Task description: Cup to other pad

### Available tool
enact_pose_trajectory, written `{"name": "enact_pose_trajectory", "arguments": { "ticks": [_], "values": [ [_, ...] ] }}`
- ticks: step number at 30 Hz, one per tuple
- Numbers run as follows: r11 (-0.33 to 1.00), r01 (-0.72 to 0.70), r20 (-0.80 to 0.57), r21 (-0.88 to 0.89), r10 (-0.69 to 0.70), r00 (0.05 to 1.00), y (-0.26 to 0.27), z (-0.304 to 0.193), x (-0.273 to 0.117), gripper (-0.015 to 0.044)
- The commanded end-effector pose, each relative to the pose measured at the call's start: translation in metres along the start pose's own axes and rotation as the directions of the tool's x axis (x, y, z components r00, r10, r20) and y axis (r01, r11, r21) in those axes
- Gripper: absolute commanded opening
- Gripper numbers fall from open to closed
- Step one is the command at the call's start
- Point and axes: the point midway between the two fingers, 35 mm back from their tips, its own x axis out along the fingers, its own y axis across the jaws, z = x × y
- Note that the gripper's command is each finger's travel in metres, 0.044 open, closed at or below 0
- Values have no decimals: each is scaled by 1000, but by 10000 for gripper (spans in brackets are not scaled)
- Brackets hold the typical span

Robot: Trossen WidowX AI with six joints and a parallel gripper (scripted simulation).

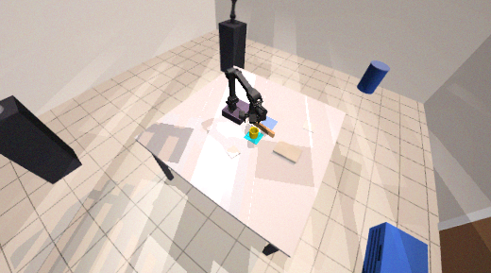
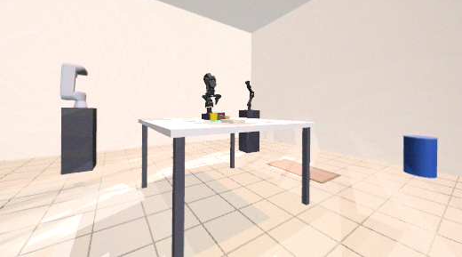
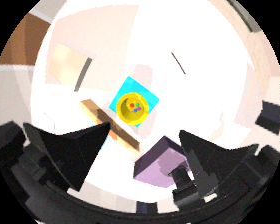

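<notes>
The yellow cup point(image 1: 254, 130) point(image 2: 213, 116) point(image 3: 123, 108) stands upright on the cyan pad point(image 1: 255, 141) point(image 3: 130, 84). Several small coloured marbles point(image 3: 136, 107) lie inside it, and none shows outside. The blue pad point(image 1: 271, 122) lies beyond the wooden bar and holds nothing that I can see; a finger partly covers it in the wrist view. My gripper point(image 1: 255, 118) point(image 2: 211, 99) point(image 3: 145, 129) is wide open and empty. It hangs above the cup and back towards the arm's base, clear of the cup.
An orange-brown wooden bar point(image 1: 265, 129) point(image 3: 93, 111) lies between the two pads, close beside the cup. A flat tan block point(image 1: 287, 152) point(image 3: 68, 65) lies farther out on the table. The arm's purple base point(image 1: 231, 115) point(image 3: 161, 165) is behind the cup.
</notes>
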Motion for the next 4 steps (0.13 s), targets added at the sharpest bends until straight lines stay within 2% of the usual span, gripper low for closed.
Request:
{"name": "enact_pose_trajectory", "arguments": {
  "ticks": [1,4],
  "values": [
    [1000,0,2,3,0,1000,0,0,-6,440],
    [1000,0,0,0,0,1000,0,0,-1,440]
  ]
}}
